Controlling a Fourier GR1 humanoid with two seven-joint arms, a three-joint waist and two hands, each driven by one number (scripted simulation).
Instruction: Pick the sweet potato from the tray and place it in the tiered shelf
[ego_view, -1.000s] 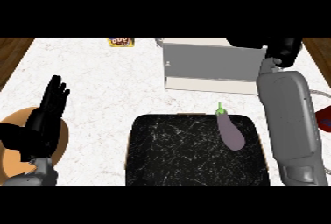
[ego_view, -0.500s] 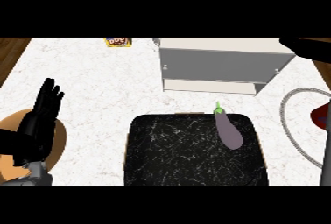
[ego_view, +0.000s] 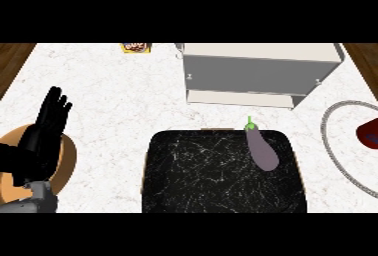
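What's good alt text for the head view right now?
A purple eggplant lies at the right edge of a black tray on a white counter, below a grey tiered shelf. The left robot hand rests open at the view's left; no right hand shows.

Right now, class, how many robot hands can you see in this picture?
1: the left hand, open, fingers up, at the view's left edge. The right hand is out of view.
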